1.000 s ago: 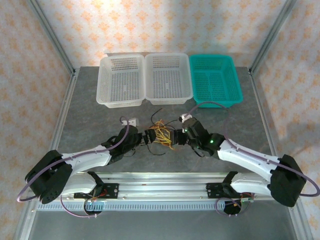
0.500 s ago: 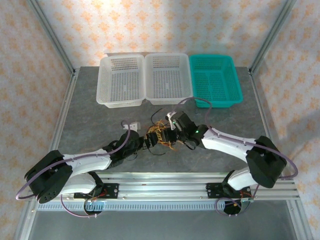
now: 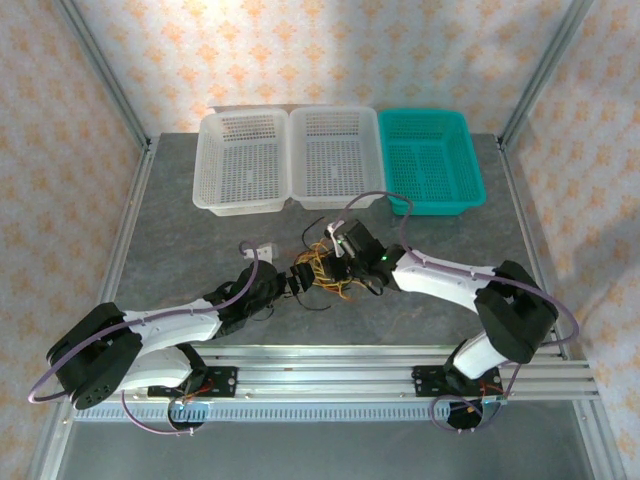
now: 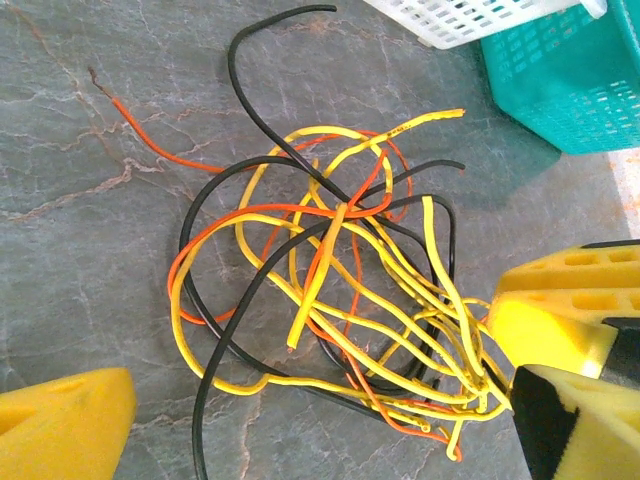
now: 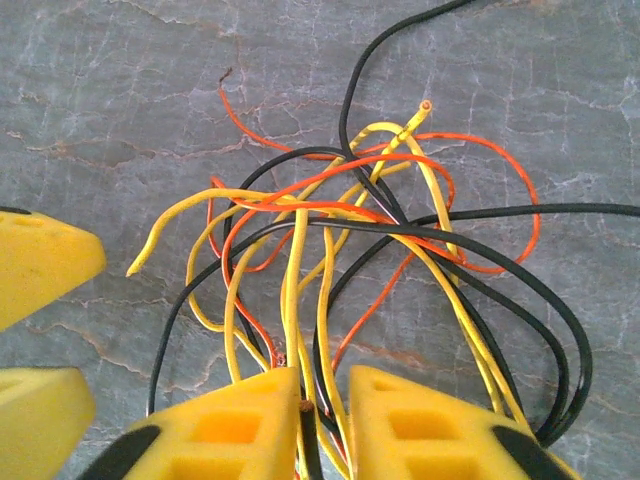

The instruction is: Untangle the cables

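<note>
- The grey stone-look counter has lots of bare room on the left, out to the metal side rail. A white plastic mesh basket stands at the back there.
- The left tool sits low, just left of the knot. Its jaws are spread wide and hold nothing.
- The cables are a loose knot of thin yellow, black and orange wires. They lie on the counter in the middle, between the two tools. A second white plastic mesh basket stands near them, behind.
- I think the wires are very light, soft and a bit springy. Pulling one will likely drag the whole knot along, so one tool should hold while the other pulls.
- The best places to grab look like the loose ends. The orange end and the black end both poke out away from the knot.
- The right tool is at the right side of the knot. It is still closing on a few strands, black and yellow, that run between its jaws.
- The counter to the right is bare too, so there is room to pull sideways. A teal plastic mesh basket stands at the back right. A pull toward the back could bump the baskets, so left and right look safer.
</note>
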`<action>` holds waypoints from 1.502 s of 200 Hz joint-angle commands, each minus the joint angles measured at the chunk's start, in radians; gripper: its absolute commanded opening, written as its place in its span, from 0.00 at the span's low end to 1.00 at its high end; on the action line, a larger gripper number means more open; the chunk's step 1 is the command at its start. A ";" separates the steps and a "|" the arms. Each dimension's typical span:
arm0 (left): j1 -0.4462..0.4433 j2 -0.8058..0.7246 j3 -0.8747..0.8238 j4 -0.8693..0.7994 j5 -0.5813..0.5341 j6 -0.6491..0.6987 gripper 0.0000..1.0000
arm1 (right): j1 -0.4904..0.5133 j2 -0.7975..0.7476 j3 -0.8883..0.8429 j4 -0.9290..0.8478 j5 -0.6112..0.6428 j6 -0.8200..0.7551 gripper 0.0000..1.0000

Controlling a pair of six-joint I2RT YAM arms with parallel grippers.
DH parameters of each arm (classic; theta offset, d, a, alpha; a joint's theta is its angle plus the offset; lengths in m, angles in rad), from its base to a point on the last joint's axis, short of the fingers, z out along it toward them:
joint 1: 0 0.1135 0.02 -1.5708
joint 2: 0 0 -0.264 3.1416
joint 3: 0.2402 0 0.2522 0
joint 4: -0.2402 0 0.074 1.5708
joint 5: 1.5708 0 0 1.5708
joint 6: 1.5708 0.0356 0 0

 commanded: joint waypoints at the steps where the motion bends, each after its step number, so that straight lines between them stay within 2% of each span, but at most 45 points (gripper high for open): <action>1: -0.007 -0.005 0.028 -0.018 -0.049 0.005 0.98 | 0.005 -0.030 0.016 0.028 0.014 0.006 0.12; 28: -0.006 0.025 0.075 -0.043 -0.085 0.009 0.99 | 0.000 -0.109 -0.026 0.064 0.018 0.041 0.04; 55: -0.007 0.102 0.150 -0.042 -0.079 0.016 0.99 | -0.040 -0.196 -0.092 0.146 -0.061 0.105 0.00; 117: -0.014 0.242 0.291 -0.081 -0.135 0.059 0.99 | -0.090 -0.286 -0.183 0.271 -0.126 0.201 0.00; 148: -0.044 0.326 0.357 -0.144 -0.160 0.094 1.00 | -0.099 -0.314 -0.204 0.303 -0.098 0.218 0.00; 213: -0.084 0.479 0.436 -0.215 -0.238 0.076 0.99 | -0.103 -0.392 -0.221 0.323 -0.035 0.222 0.00; 300: -0.107 0.593 0.508 -0.434 -0.429 0.063 1.00 | -0.108 -0.576 -0.183 0.203 0.215 0.158 0.00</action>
